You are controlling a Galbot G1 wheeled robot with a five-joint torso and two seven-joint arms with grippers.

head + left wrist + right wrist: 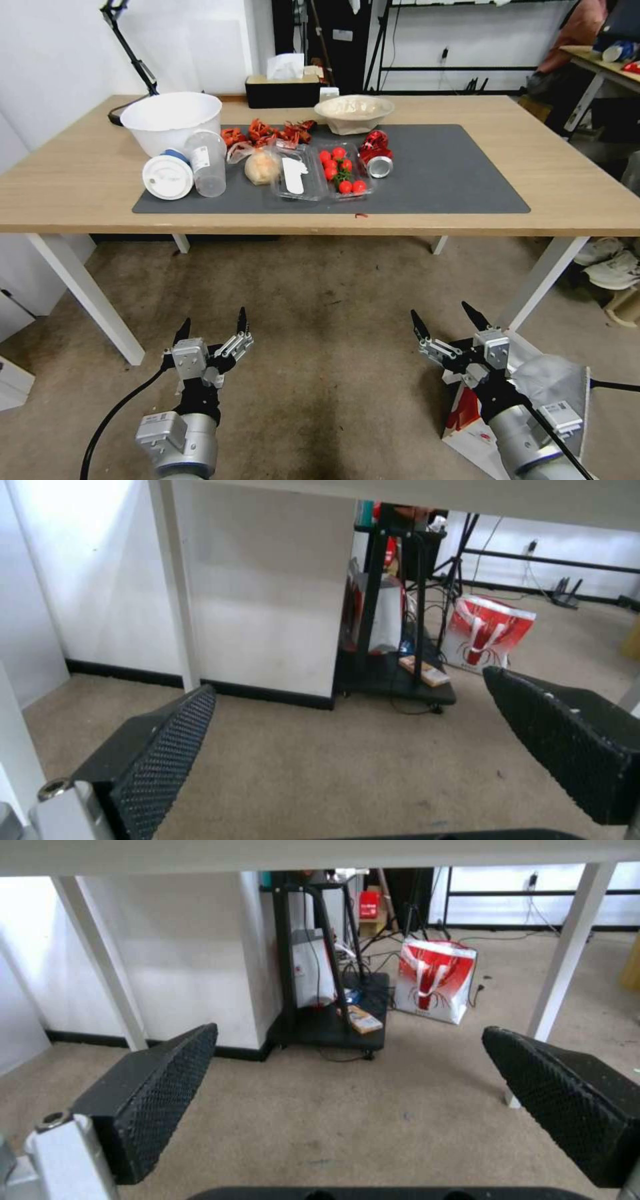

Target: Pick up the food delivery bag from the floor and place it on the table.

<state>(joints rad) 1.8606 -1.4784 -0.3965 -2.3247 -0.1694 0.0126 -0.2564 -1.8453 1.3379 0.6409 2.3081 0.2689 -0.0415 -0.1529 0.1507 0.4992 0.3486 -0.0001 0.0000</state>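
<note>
head view: both arms hung low over the floor (320, 347), left gripper (212, 328) and right gripper (451, 321) spread wide, holding nothing, ready to reach; the bag (533, 413) sat under the right arm, off the table (573, 180). wrist views: carpet between parted fingers.

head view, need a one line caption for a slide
Both grippers, left gripper and right gripper, open above the floor, food delivery bag under the right arm, table ahead.
</note>
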